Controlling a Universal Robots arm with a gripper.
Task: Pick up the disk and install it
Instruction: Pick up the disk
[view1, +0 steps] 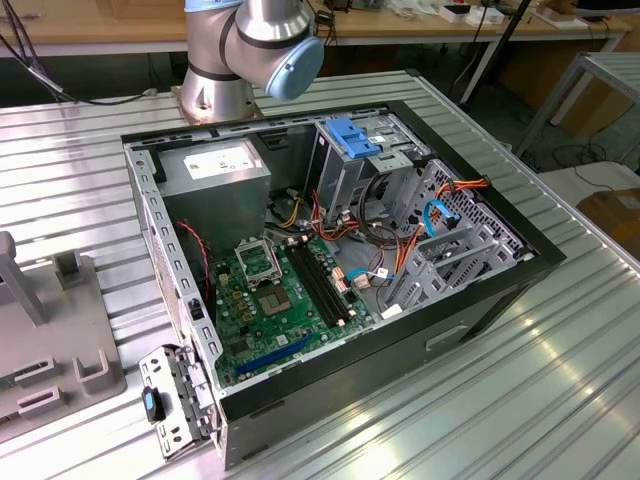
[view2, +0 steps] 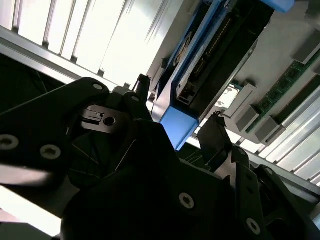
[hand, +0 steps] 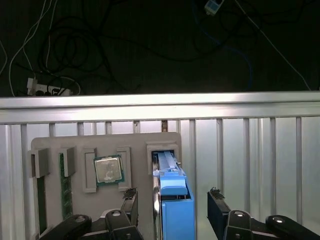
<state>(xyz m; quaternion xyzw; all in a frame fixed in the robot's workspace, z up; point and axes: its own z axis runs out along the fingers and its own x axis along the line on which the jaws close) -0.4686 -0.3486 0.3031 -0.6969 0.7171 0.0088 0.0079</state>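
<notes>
Disk (hand: 173, 196) apparently upright in holder (hand: 80, 142) slot

Clear gaps either side of the disk (hand: 176, 212) inside the spread gripper (hand: 173, 194); grey tray (hand: 55, 145) walls alongside.

An open computer case (view1: 420, 345) is seen lying on a ribbed metal bench (view1: 520, 400), with the arm's base (view1: 235, 60) mounted behind it. Inside, a green motherboard (view1: 265, 305) is laid flat, a power supply (view1: 215, 170) is set nearest the arm, and a blue-handled cage (view1: 350, 160) is flanked by cables (view1: 400, 245). A grey fixture (view1: 60, 350) is placed at the exterior view's left.
</notes>
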